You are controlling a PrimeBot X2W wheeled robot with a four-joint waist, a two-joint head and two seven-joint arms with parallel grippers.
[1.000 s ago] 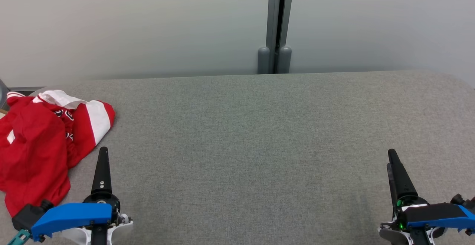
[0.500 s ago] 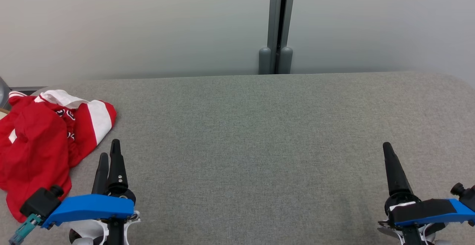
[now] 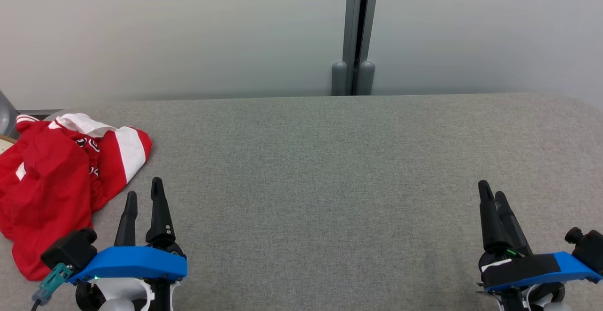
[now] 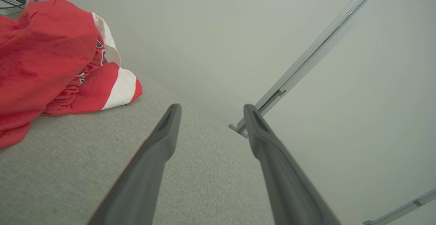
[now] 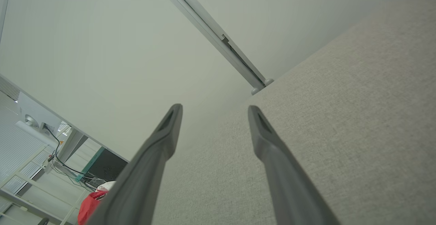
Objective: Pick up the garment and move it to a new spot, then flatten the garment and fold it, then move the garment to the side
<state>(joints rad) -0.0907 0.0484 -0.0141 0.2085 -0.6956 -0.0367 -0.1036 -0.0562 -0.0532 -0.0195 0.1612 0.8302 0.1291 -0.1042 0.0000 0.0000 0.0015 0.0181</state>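
The garment [image 3: 52,179] is a red jersey with white stripes, crumpled in a heap at the left end of the grey table [image 3: 320,160]. In the left wrist view the garment [image 4: 51,58] lies up and to the left of the fingers. My left gripper [image 3: 143,193] hovers just right of the heap, open, nothing between its fingers, apart from the cloth. My right gripper [image 3: 492,191] is far off at the lower right, open and empty. A small red patch of the garment [image 5: 90,206] shows at the bottom left of the right wrist view.
A pale wall with a grey vertical post [image 3: 355,33] stands behind the table's far edge. The padded grey surface stretches bare between the two grippers. Beyond the table's left end are shelves and cables [image 5: 61,160].
Both grippers have rolled about their wrists, so two fingers of each now show side by side. The left one has stayed about where it was. The head view has shifted slightly; the garment lies still.
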